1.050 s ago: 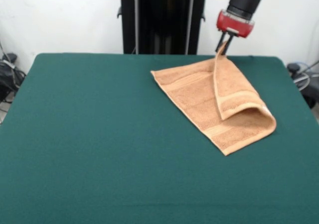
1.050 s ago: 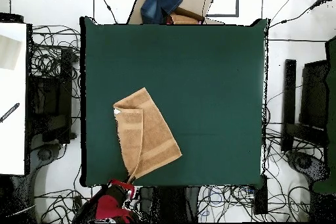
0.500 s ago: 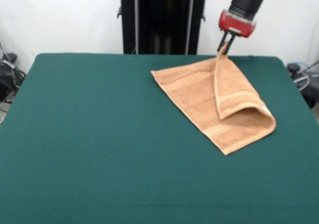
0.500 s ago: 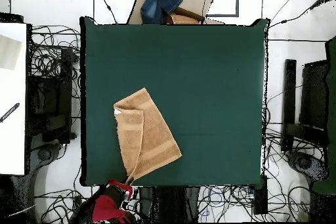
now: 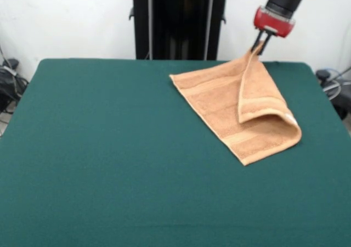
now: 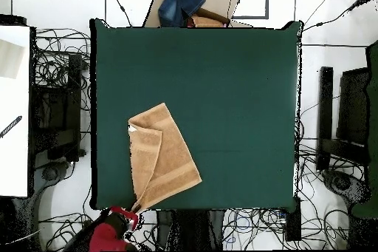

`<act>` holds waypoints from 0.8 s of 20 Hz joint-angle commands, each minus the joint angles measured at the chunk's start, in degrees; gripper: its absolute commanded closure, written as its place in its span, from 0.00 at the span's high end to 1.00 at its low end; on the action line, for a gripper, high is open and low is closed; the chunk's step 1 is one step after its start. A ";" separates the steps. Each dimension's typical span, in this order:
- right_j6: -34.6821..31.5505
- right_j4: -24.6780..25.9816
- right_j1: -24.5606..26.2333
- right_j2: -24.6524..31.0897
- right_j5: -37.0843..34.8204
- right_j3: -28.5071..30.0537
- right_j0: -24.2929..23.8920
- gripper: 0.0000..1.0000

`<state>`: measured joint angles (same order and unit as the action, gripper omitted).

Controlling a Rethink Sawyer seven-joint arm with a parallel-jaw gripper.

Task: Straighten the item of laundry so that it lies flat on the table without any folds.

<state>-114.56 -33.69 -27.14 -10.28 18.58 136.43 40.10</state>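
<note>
Green felt counter (image 5: 109, 164), white wall behind it, cable clutter on the floor all round in the overhead view. I see the towel (image 5: 219, 101) lying at the counter's right rear in the front view, folded over itself — the upper flap (image 5: 260, 90) rises to a peak at the back edge. My hand (image 5: 259, 43) is clenched on that lifted corner, just beyond the counter's rim. A rounded fold (image 5: 285, 127) sits at the towel's right end, with a small white label (image 5: 290, 121) showing there.
</note>
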 commanded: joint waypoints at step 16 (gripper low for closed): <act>-15.85 -21.29 8.51 -1.54 1.66 -9.12 12.10 0.00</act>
<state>-114.56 -47.09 -24.16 -12.12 16.14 134.02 50.91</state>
